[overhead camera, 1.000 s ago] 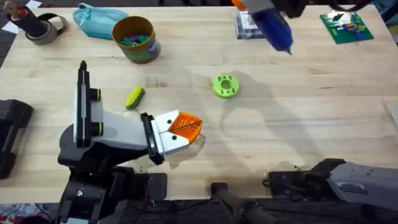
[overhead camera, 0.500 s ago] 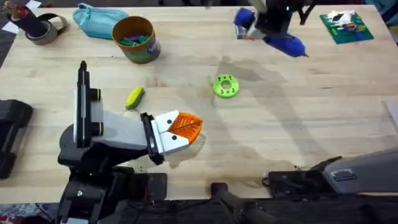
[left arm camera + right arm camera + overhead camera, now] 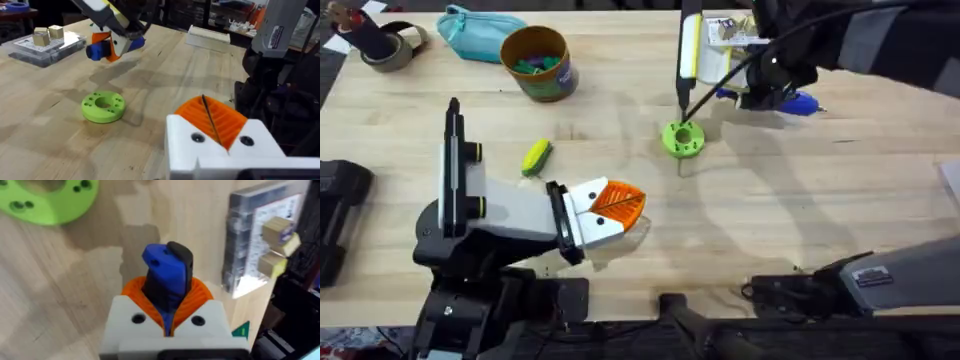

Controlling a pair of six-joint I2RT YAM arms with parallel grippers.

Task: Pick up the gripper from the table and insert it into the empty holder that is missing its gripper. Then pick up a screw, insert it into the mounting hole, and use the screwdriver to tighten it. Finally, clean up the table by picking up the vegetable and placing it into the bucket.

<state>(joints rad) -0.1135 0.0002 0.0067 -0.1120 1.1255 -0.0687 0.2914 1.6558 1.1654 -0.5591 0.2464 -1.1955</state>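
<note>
The wooden table [image 3: 840, 200] carries the same layout as a second ago, apart from the right arm's reach. The left arm [image 3: 490, 215] lies low over the near left of the table, unmoved across the three overhead pictures, and the left gripper [image 3: 625, 210] has its orange pads pressed together with nothing between them. The right arm [image 3: 880, 40] has swung in from the far right: a second ago it held the screwdriver high near the far edge, half a second ago it had shifted right, and now it sits lower and closer to the middle. The right gripper [image 3: 167, 317] is clamped on the screwdriver [image 3: 167, 277], whose blue body rises from between the orange pads in the right wrist view; in the overhead view the blue end [image 3: 798, 102] pokes out to the right of the arm. A thin dark part of the arm lines up with the lime-green disc [image 3: 682, 138] in the overhead view, but it is high above the table and does not touch the disc. The disc has not shifted. Its mounting hole [image 3: 88, 105] is one of the small dark holes in the ring on its top face. The bucket [image 3: 536, 62] stands at the far left beside the teal pouch [image 3: 475, 30], with small coloured things inside. The vegetable [image 3: 536, 157] lies on the table between bucket and left arm, well left of the disc, where it lay before.
</note>
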